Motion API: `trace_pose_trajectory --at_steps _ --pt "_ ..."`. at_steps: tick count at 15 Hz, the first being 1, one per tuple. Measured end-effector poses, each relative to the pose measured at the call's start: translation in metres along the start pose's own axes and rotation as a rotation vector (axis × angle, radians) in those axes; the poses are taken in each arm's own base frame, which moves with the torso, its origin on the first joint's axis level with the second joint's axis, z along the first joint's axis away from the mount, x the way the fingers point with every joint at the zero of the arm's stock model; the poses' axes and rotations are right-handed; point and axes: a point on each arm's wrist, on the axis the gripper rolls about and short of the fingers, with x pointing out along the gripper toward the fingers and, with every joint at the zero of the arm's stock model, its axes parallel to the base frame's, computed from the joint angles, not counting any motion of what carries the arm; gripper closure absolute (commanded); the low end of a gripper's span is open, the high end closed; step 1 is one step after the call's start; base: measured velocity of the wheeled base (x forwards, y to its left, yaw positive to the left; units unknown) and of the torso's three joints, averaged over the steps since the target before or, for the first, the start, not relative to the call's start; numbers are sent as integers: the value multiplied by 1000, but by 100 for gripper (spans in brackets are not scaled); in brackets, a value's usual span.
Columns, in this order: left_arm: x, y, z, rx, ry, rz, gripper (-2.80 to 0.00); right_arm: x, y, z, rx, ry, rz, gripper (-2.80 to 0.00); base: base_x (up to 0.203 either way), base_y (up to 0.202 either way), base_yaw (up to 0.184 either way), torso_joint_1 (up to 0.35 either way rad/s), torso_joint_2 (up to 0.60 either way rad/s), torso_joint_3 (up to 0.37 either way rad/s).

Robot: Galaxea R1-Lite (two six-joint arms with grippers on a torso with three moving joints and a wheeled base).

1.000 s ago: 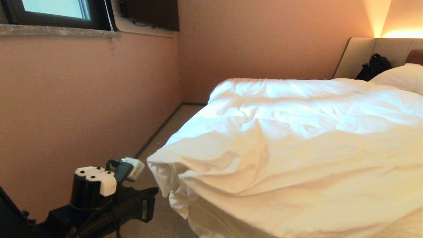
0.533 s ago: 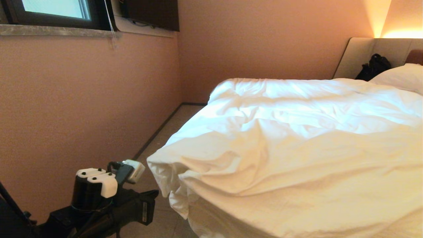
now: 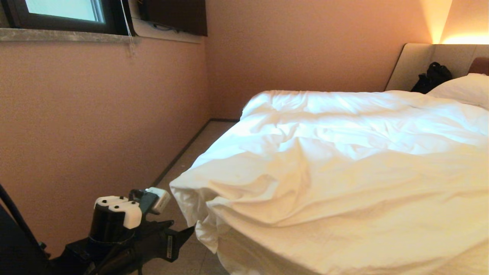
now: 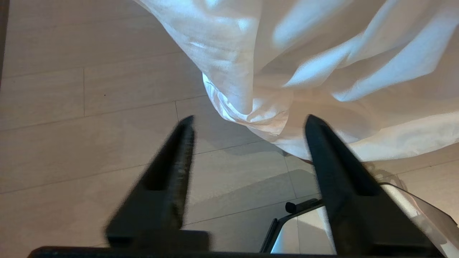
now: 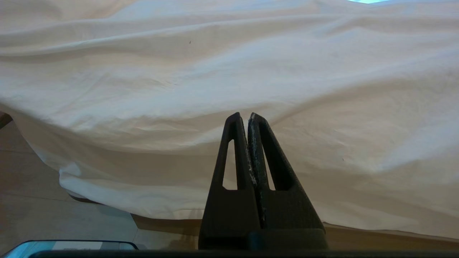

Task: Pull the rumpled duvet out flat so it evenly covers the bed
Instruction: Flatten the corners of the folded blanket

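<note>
You're lining up the grab rn: left claw (image 4: 247, 123) wide open, empty, near the duvet (image 4: 251, 104) corner hanging off the bed (image 3: 344, 172); right claw (image 5: 244, 118) shut, idle; next, ease fwd & pinch that corner.

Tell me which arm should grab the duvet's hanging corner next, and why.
Left. Its end effector is open, with the duvet corner hanging just ahead between its fingers. The right end effector is shut, pointing at a flat stretch of the side.

Pinkish wall (image 3: 95, 114) on the left with a dark-framed window (image 3: 61, 11) up top and a stone sill (image 3: 65, 35). Pale tiled floor (image 3: 191, 152) underneath. Black bag (image 3: 431, 78) sits beside a white pillow (image 3: 464, 88), warm lamp glow (image 3: 439, 19) above.
</note>
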Motion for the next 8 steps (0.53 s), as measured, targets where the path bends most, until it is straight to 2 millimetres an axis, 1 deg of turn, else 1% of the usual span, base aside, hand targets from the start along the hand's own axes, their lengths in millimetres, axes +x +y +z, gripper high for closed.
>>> trace_pose_trajectory --at_steps 8 --pt "4 1 -5 -7 28 3 -280 0 0 0 0 0 0 0 0 0 0 0 0 0"
